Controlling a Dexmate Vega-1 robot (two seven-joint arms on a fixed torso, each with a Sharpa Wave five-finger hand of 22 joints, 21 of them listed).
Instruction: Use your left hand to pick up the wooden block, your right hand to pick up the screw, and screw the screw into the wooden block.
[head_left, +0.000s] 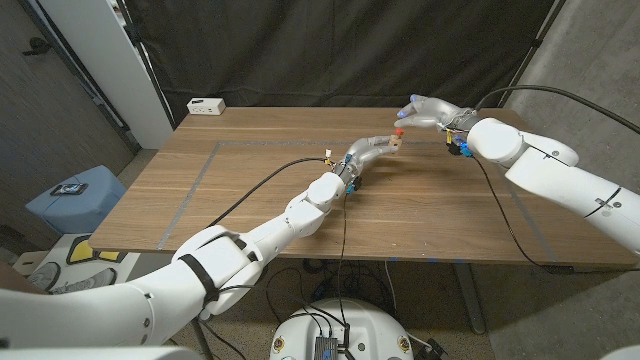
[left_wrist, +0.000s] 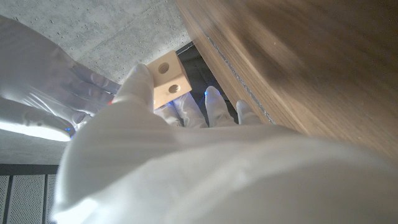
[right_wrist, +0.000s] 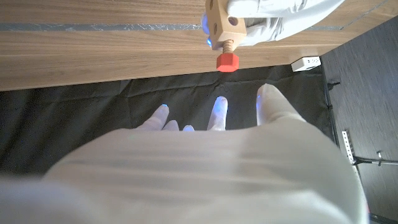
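Just right of centre in the head view, the left hand (head_left: 372, 150) grips the wooden block (head_left: 395, 143) above the surface (head_left: 250, 190), its holed face turned toward the right hand (head_left: 432, 112). The red-headed screw (right_wrist: 228, 57) already sits in the block. The right hand hovers close by, fingers spread and holding nothing, probably between turns.

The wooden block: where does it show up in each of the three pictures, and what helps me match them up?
Head view: the wooden block is at centre, above the table, held by the left hand.
Left wrist view: upper middle, two holes facing the camera, at the left hand's fingers.
Right wrist view: top centre, the red-headed screw sticking out of it.
Shared landmark: the table's wood surface.
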